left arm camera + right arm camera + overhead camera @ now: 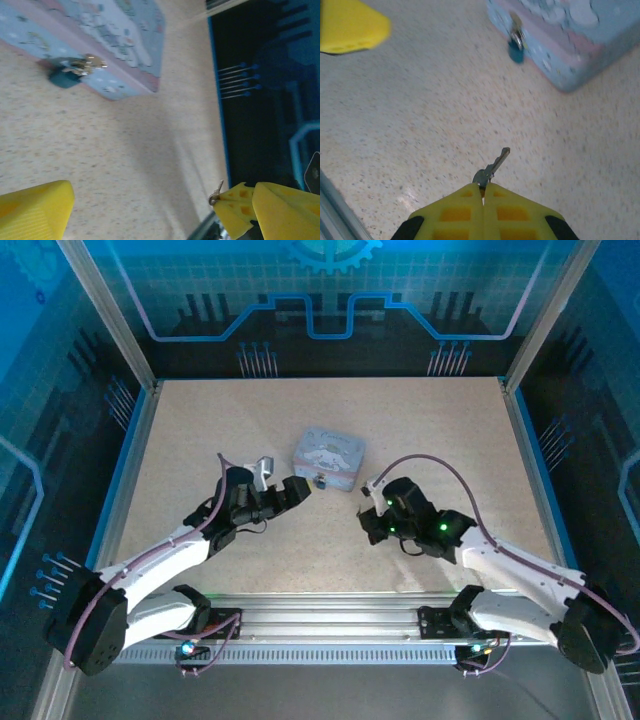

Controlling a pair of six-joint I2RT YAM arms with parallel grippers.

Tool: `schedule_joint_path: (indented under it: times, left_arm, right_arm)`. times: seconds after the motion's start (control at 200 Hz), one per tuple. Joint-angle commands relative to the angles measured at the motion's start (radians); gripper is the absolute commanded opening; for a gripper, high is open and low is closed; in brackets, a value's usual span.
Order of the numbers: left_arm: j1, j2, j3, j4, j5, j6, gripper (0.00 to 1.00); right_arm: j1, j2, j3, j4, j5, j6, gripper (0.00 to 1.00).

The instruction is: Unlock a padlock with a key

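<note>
right fingers [483, 192]: pressed together, pinching the head of the slim silvery metal key [495, 162]
key: blade juts past the tips, slanting ahead and right, over the speckled beige counter [420, 125]
padlock: the small dark teal padlock with a silvery shackle [515, 47] hangs on the front of the pale blue cartoon-lidded tin box [570, 50], straight ahead of the right fingers, well apart from the key tip
left fingers [293, 490]: spread wide, nothing between them; padlock near, ahead of their tips, not touching
</note>
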Motion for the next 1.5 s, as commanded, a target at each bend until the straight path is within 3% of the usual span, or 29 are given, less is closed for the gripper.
schedule_joint_path:
  times: [0.0,0.265,0.705,1.421,1.496]
  left_arm:
    - [-0.015,0.013,0.041,0.126,0.143,-0.015,0.9]
    - [-0.056,0.015,0.048,0.232,0.249,0.011,0.82]
    - [-0.12,0.042,0.076,0.215,0.271,0.065,0.67]
    - [-0.126,0.052,0.068,0.246,0.241,0.074,0.04]
    - [-0.127,0.05,0.064,0.26,0.237,0.074,0.0]
  right_arm:
    - [0.013,-0.043,-0.006,0.116,-0.08,-0.16,0.0]
    - [0.013,-0.044,0.076,0.078,-0.219,-0.316,0.0]
    - [0.013,0.041,0.18,0.056,-0.359,-0.287,0.0]
    - [-0.003,0.047,0.166,0.058,-0.381,-0.26,0.0]
    - [-0.018,0.031,0.144,0.078,-0.396,-0.234,0.07]
